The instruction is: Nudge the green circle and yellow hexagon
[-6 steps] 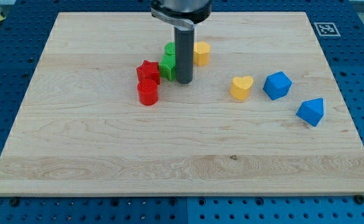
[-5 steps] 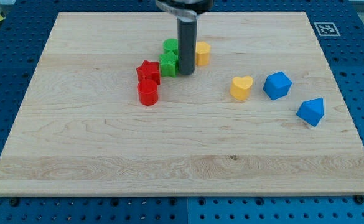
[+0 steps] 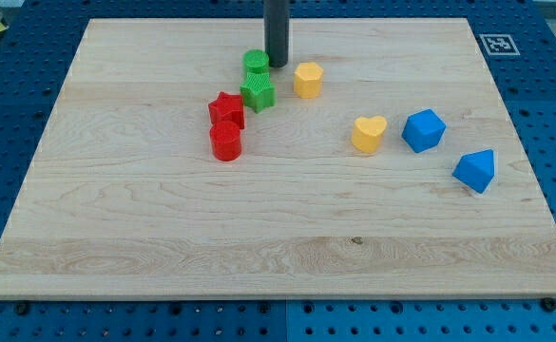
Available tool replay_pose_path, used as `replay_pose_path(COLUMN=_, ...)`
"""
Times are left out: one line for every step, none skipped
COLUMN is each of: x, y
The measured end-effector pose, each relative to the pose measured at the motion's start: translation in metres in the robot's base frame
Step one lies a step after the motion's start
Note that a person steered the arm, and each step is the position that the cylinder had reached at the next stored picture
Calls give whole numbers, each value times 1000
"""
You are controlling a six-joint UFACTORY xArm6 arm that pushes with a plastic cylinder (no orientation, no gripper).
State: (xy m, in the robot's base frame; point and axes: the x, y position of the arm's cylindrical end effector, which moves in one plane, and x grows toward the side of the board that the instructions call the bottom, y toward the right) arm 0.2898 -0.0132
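Observation:
The green circle point(image 3: 256, 63) sits near the view's top centre, touching the green star point(image 3: 258, 93) just below it. The yellow hexagon point(image 3: 307, 80) lies to their right, apart from both. My tip point(image 3: 277, 64) stands just right of the green circle, at or very near its edge, and up-left of the yellow hexagon with a small gap.
A red star point(image 3: 226, 108) and a red cylinder point(image 3: 226, 141) sit down-left of the green star. A yellow heart point(image 3: 369, 134), a blue block point(image 3: 423, 130) and another blue block point(image 3: 475, 170) lie at the right. The wooden board point(image 3: 278, 275) lies on a blue pegboard.
My tip has moved toward the view's top, from between the green star and the yellow hexagon to beside the green circle. The green circle and green star have shifted a little toward the view's top; the other blocks show little or no shift.

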Motion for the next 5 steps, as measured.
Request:
replay_pose_path(x=10, y=-20)
replay_pose_path(x=30, y=-28)
replay_pose_path(x=16, y=-10)
replay_pose_path(x=15, y=25)
replay_pose_path(x=41, y=43)
